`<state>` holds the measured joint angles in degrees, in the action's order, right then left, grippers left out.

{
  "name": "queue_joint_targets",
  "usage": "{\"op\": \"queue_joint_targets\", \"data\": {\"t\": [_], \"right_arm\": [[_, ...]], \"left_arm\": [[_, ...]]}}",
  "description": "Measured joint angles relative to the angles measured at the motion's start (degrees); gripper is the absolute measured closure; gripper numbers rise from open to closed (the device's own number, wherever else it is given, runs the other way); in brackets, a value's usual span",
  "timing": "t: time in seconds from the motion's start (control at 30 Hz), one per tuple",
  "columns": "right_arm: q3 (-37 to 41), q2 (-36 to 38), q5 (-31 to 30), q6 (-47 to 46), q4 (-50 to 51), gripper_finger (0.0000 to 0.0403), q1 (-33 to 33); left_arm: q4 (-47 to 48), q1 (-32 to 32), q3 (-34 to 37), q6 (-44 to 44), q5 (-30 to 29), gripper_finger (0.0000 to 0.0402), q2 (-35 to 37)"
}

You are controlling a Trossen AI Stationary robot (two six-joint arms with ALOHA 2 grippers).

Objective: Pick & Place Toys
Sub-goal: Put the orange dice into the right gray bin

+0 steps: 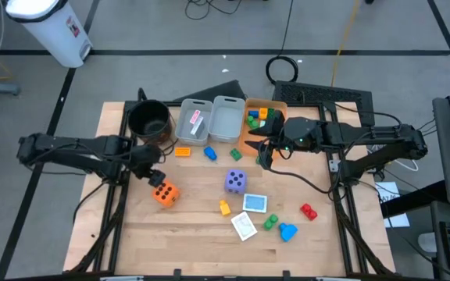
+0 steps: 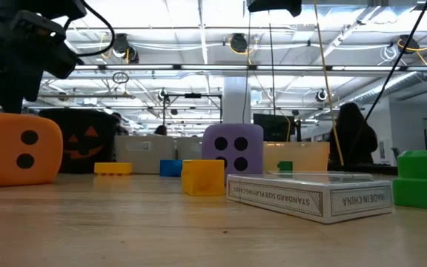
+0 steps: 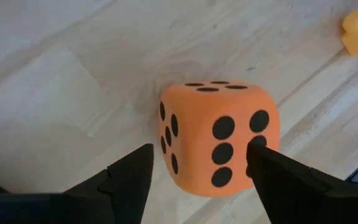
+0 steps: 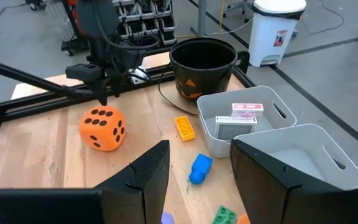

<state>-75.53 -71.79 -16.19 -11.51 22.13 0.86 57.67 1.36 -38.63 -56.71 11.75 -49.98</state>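
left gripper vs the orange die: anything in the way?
Nothing visible. The left gripper hangs just above the orange die, fingers open, and the left wrist view shows only bare table right around the die. The nearest other thing, the orange brick, lies away from the die.

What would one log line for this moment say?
left gripper: open above orange die | right gripper: open, empty, by bins

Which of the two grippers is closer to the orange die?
The left gripper: it hangs open just above the orange die, not touching it. The right gripper waits across the table by the bins.
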Motion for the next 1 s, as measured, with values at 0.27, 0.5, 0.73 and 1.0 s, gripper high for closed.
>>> {"op": "queue_joint_targets", "data": {"t": [0.27,0.5,0.73,1.0], "right_arm": [[0.0,0.0,0.0,-0.4,0.0,0.0243,0.0],[0.0,0.0,-0.1,-1.3,0.0,0.0243,0.0],[0.0,0.0,-0.2,-1.3,0.0,0.0243,0.0],[0.0,0.0,-0.2,-1.3,0.0,0.0243,0.0]], "left_arm": [[-0.1,1.8,0.0,3.6,5.2,0.0091,0.0],[-3.2,1.7,3.6,4.7,9.3,0.0089,0.0],[-7.7,1.7,8.4,3.5,9.4,0.0089,0.2],[-18.8,1.7,10.8,2.8,10.7,0.0089,0.2]]}}
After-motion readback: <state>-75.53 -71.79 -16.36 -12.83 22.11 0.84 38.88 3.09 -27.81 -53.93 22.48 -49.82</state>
